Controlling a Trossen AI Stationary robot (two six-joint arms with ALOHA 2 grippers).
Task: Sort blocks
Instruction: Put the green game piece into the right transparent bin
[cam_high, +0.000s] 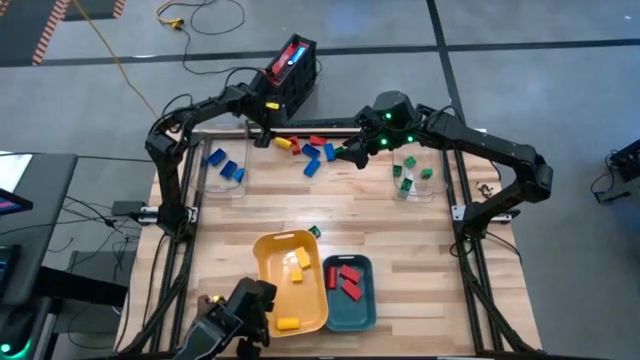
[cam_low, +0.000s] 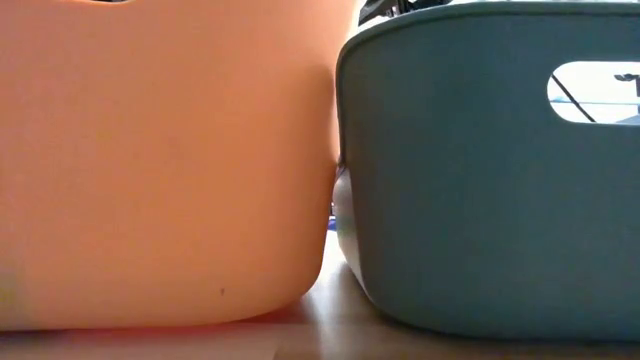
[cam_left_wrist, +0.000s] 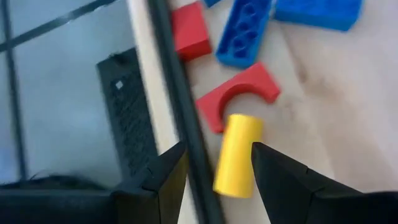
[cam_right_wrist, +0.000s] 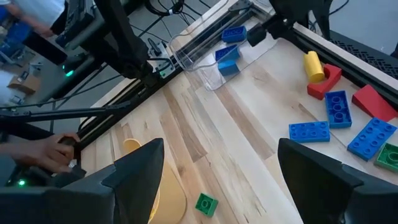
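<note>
Left gripper (cam_left_wrist: 214, 171) hovers over the far edge of the table, by the black frame rail (cam_left_wrist: 180, 106), its fingers part-open above a yellow cylinder block (cam_left_wrist: 238, 154) that lies on the wood with one end against a red arch block (cam_left_wrist: 239, 95). Right gripper (cam_right_wrist: 217, 171) hangs over the far middle of the table, jaws spread wide and holding nothing. Between the two arms sits the loose scatter of blocks (cam_high: 308, 150), red, yellow and blue, on the tabletop (cam_high: 430, 250). Blue ones lie in the clear container (cam_high: 222, 168) on the left, green ones in the clear container (cam_high: 412, 175) on the right (a single green block (cam_right_wrist: 206, 203) lies by itself near the trays). Near the front edge, the yellow tray (cam_high: 266, 272) holds yellow blocks and the teal tray (cam_high: 362, 312) beside it holds red ones.
</note>
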